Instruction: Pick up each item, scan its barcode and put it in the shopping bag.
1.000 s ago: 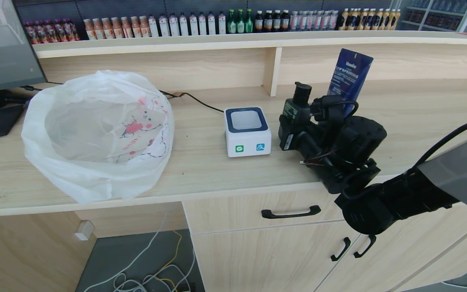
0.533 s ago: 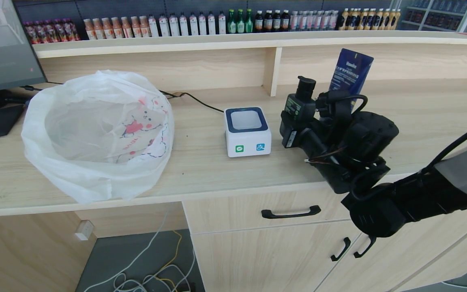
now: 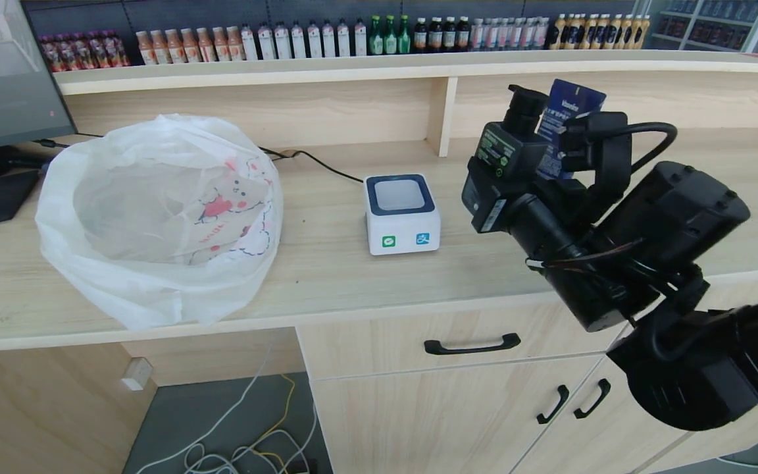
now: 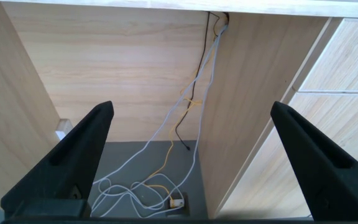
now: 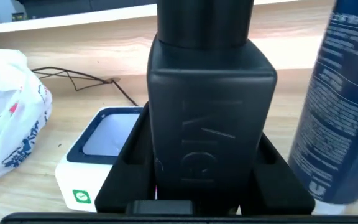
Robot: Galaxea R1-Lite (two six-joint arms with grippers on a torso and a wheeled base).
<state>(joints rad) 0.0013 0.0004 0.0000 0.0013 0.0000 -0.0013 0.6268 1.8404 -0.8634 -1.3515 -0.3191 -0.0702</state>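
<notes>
My right gripper (image 3: 516, 191) is shut on a square black bottle (image 3: 503, 153) with a round cap, held tilted above the counter, to the right of the scanner. In the right wrist view the black bottle (image 5: 210, 124) stands between the jaws of the right gripper (image 5: 210, 183). The white scanner (image 3: 401, 212) with a blue-rimmed window sits mid-counter, also seen as the scanner (image 5: 107, 149). A white plastic shopping bag (image 3: 155, 217) lies open on the left. A blue tube (image 3: 568, 105) stands behind the bottle. My left gripper (image 4: 191, 109) hangs open below the counter.
A monitor (image 3: 4, 66) stands at the far left, with a black cable (image 3: 326, 168) running along the counter behind the scanner. A raised shelf (image 3: 418, 62) carries a row of drink bottles. Drawers with black handles (image 3: 471, 345) sit below; loose cables (image 4: 160, 180) lie on the floor.
My right arm has risen and drawn to the right with the black bottle, which now stands in front of the blue tube. Bag and scanner have not moved.
</notes>
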